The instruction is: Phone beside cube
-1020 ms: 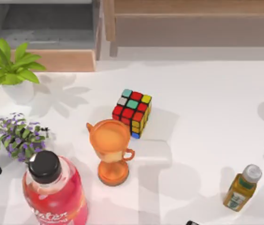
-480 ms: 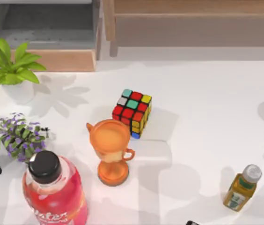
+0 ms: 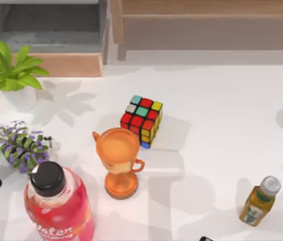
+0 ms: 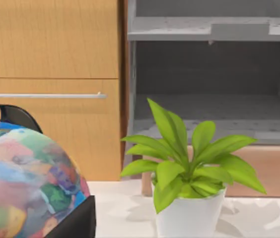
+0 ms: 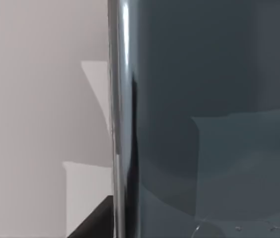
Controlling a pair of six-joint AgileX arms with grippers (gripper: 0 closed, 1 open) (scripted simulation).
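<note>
The phone [image 5: 209,114] fills the right wrist view from very close, its dark grey-teal screen and thin shiny rim against the white table [image 5: 40,99]; whether the right claw grips it cannot be told. The cube [image 3: 142,120] sits mid-table, just far-right of an orange goblet [image 3: 120,163]. In the left wrist view, a potted green plant [image 4: 189,183] and a painted globe [image 4: 26,183] stand before a cabinet.

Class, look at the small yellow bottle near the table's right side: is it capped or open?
Capped. The yellow bottle wears a pale grey cap on its neck in the top view, and stands on the white table.
</note>
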